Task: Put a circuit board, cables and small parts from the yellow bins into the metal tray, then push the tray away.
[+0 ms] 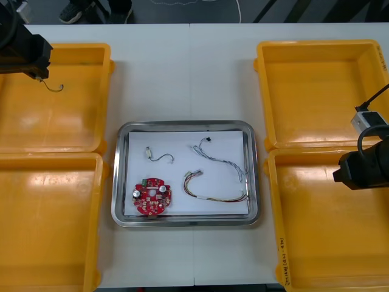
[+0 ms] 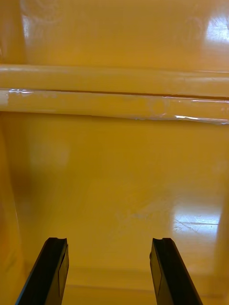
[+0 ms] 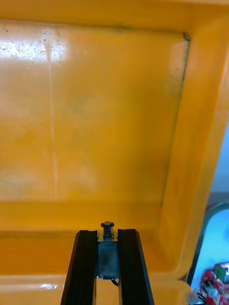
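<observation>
My left gripper (image 1: 40, 74) hangs over the far left yellow bin (image 1: 79, 121), shut on a short black cable (image 1: 55, 87) that dangles below it. In the left wrist view the cable's small plug (image 3: 108, 248) is pinched between the fingers (image 3: 86, 267). The metal tray (image 1: 117, 176), white inside, holds a round red circuit board (image 1: 152, 196), a short cable (image 1: 159, 156), a twisted blue and white cable (image 1: 222, 159) and a red and yellow cable (image 1: 213, 191). Over the near right bin (image 1: 322, 237) my right gripper (image 2: 108, 250) stands open with nothing between its fingers.
Beyond the right fingers runs the double rim (image 2: 114, 90) between the near right bin and the far right bin (image 1: 316, 91). The far left bin (image 1: 48, 219) lies below the left arm. Beside the left fingers, the tray's corner (image 3: 202, 233) and the board (image 3: 214, 286) peek in.
</observation>
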Motion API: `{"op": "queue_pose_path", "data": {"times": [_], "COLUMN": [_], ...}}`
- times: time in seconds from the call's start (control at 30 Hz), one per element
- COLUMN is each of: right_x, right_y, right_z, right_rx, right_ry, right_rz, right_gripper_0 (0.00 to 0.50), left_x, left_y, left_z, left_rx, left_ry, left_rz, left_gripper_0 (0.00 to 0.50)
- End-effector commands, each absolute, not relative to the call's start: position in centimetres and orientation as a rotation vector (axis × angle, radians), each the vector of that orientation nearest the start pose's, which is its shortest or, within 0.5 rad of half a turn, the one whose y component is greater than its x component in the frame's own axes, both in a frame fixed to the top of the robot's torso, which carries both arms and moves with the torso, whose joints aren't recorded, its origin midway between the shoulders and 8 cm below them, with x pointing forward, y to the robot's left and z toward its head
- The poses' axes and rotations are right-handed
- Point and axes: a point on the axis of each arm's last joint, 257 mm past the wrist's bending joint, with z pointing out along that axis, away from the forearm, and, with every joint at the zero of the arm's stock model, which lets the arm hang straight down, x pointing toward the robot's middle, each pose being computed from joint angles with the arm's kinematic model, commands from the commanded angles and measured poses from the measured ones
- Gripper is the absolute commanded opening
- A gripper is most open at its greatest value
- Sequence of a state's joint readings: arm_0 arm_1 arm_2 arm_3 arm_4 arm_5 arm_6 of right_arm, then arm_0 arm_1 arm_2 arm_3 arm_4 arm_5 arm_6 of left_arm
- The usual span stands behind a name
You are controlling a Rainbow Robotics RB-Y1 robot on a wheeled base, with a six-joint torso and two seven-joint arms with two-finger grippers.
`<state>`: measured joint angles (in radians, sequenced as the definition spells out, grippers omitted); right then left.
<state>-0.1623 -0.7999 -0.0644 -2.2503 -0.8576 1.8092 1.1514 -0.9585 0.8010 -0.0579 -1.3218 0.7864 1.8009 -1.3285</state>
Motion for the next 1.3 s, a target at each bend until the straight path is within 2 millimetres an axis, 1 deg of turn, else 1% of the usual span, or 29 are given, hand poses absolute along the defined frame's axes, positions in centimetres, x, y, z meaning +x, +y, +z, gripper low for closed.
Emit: {"op": "queue_pose_path", "data": {"times": [0.03, 0.1, 0.13, 0.17, 0.27, 0.33, 0.57, 0.73, 0.87, 0.9, 0.93, 1.0, 1.03, 1.13, 1.17, 1.23, 1.3], "right_x": [37.1, 37.1, 37.1, 37.1, 37.1, 37.1, 37.1, 37.1, 37.1, 37.1, 37.1, 37.1, 37.1, 37.0, 37.0, 37.0, 37.0], "right_y": [-30.1, -30.1, -30.2, -30.2, -30.2, -30.2, -30.2, -30.1, -30.1, -30.1, -30.1, -30.0, -30.0, -29.9, -29.9, -29.9, -29.9], "right_z": [-19.1, -19.1, -19.1, -19.1, -19.1, -19.1, -19.1, -19.0, -19.0, -19.0, -19.0, -18.9, -18.9, -19.0, -19.0, -19.0, -19.0], "right_rx": [-0.151, -0.153, -0.152, -0.152, -0.156, -0.158, -0.161, -0.164, -0.163, -0.164, -0.165, -0.165, -0.165, -0.168, -0.168, -0.169, -0.168], "right_ry": [2.678, 2.678, 2.678, 2.678, 2.677, 2.677, 2.676, 2.676, 2.675, 2.676, 2.676, 2.676, 2.676, 2.678, 2.678, 2.679, 2.68], "right_rz": [0.06, 0.06, 0.058, 0.058, 0.057, 0.057, 0.057, 0.06, 0.063, 0.065, 0.066, 0.07, 0.07, 0.075, 0.075, 0.076, 0.078], "right_gripper_0": [0.5, 0.5, 0.5, 0.5, 0.5, 0.5, 0.5, 0.5, 0.5, 0.5, 0.5, 0.5, 0.5, 0.5, 0.5, 0.5, 0.5], "left_x": [53.0, 52.4, 52.4, 52.4, 52.1, 51.8, 50.4, 49.6, 49.2, 49.2, 49.1, 49.1, 49.1, 48.7, 48.7, 48.6, 48.5], "left_y": [34.8, 34.5, 33.8, 33.6, 31.7, 30.5, 26.8, 23.5, 21.1, 20.1, 19.8, 18.3, 18.3, 16.2, 15.9, 14.4, 13.3], "left_z": [-3.0, -2.8, -2.2, -2.0, -1.6, -1.8, -3.2, -4.6, -5.4, -5.4, -5.6, -5.9, -5.9, -7.7, -7.9, -8.5, -9.0], "left_rx": [-0.206, -0.192, -0.192, -0.198, -0.215, -0.221, -0.296, -0.362, -0.33, -0.319, -0.315, -0.304, -0.304, -0.331, -0.333, -0.341, -0.34], "left_ry": [2.631, 2.64, 2.619, 2.614, 2.601, 2.6, 2.605, 2.602, 2.597, 2.592, 2.591, 2.588, 2.588, 2.603, 2.602, 2.603, 2.605], "left_rz": [-0.062, -0.051, -0.06, -0.067, -0.103, -0.105, -0.175, -0.264, -0.302, -0.318, -0.324, -0.337, -0.337, -0.303, -0.304, -0.311, -0.318], "left_gripper_0": [0.0, 0.0, 0.0, 0.0, 0.0, 0.0, 0.0, 0.0, 0.0, 0.0, 0.0, 0.0, 0.0, 0.0, 0.0, 0.0, 0.0]}}
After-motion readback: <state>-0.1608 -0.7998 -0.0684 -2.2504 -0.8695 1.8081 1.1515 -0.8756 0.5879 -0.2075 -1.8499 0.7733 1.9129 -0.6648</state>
